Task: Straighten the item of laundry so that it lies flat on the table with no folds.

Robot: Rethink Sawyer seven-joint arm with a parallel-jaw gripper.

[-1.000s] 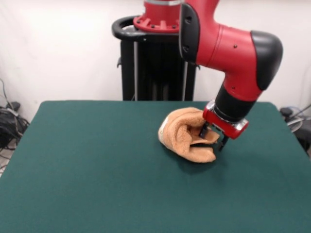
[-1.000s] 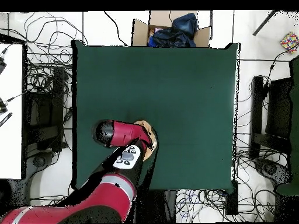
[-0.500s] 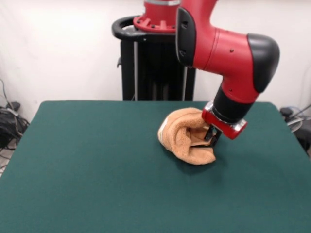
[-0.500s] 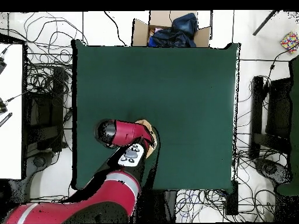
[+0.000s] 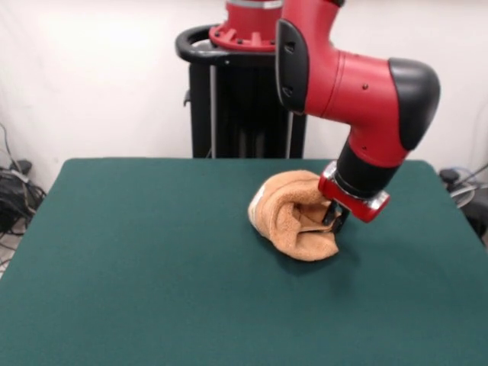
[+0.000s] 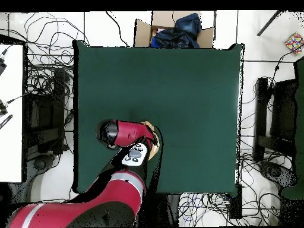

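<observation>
The item of laundry [image 5: 293, 215], an orange-tan terry towel, lies bunched and rolled into a lump on the dark green table [image 5: 152, 267], right of centre toward the far side. My gripper [image 5: 333, 219] comes down at the lump's right side, its fingers drawn together on an upper fold of the cloth. In the overhead view the red arm covers most of the towel [image 6: 148, 126]; only thin orange edges show beside the wrist, a little below and left of the table's [image 6: 190, 89] centre. The gripper itself is hidden under the arm there.
The black pedestal [image 5: 236, 99] rises behind the table's far edge. In the overhead view a cardboard box [image 6: 172, 29] with dark cloth sits beyond the top edge. Cables lie on the floor around the table.
The fingers stood apart around the towel's fold a second ago and have since come together on it. The wrist shifted slightly; the towel lump barely moved.
</observation>
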